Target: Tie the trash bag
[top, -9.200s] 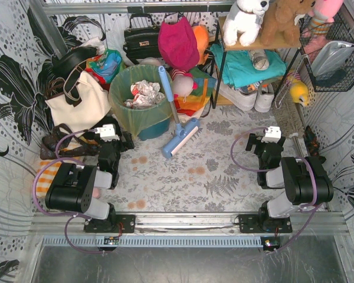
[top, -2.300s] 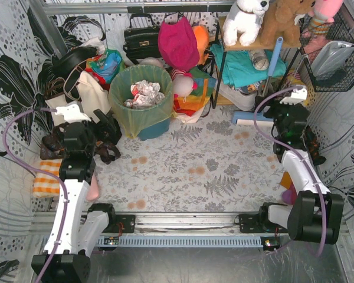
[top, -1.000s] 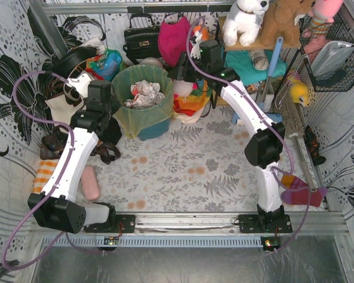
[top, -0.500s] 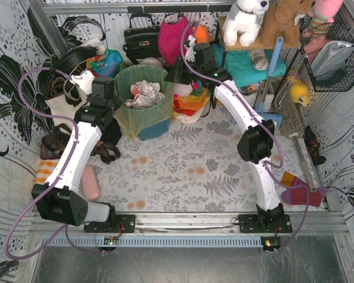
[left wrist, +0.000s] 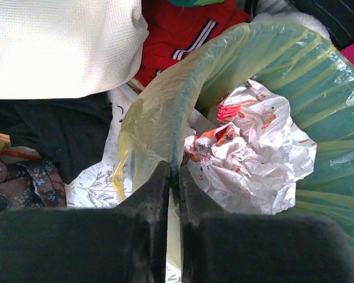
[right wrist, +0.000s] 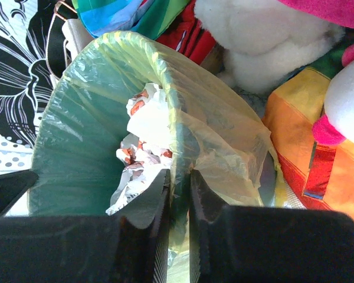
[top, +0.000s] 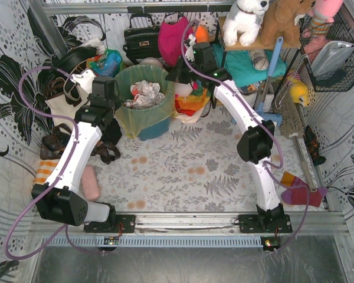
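Trash bag [top: 130, 118] stands upright in the bin [top: 156, 128], mouth facing up.

surface: floral-print mat [top: 189, 171] | on it: 1 teal bin [top: 154, 128]; pink bar [top: 91, 183]; striped sock [top: 296, 192]; possibly sandals [top: 104, 152]

Translucent yellow trash bag [top: 133, 118] lines round teal bin [top: 155, 130], top folded over rim, mouth open, crumpled paper [top: 143, 94] inside.
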### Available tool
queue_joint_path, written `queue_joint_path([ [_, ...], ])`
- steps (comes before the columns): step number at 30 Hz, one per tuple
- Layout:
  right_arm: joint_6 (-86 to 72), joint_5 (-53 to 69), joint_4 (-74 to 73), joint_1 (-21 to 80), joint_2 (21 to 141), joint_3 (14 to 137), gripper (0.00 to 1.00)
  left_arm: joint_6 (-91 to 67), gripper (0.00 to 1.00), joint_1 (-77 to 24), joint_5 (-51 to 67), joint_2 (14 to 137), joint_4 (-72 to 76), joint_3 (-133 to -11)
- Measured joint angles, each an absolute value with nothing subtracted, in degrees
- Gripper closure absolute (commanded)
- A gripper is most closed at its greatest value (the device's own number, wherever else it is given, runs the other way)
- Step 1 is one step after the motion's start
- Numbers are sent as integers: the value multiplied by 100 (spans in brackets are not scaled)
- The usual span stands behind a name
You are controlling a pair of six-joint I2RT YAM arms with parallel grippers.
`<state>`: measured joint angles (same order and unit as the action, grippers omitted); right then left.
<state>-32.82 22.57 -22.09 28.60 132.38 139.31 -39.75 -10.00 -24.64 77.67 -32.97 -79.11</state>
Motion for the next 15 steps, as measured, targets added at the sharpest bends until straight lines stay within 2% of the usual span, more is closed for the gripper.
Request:
queue_joint_path([
  [8,-3183,1826,-2539,2958,12656,13360,100,-3533,100,-996,-1741,7555,-3566,-7999],
  [15,-3122,1424,-2650,3129,11225,11629,100,-3238,100,-1170,-784,7100,-3739,-8125],
])
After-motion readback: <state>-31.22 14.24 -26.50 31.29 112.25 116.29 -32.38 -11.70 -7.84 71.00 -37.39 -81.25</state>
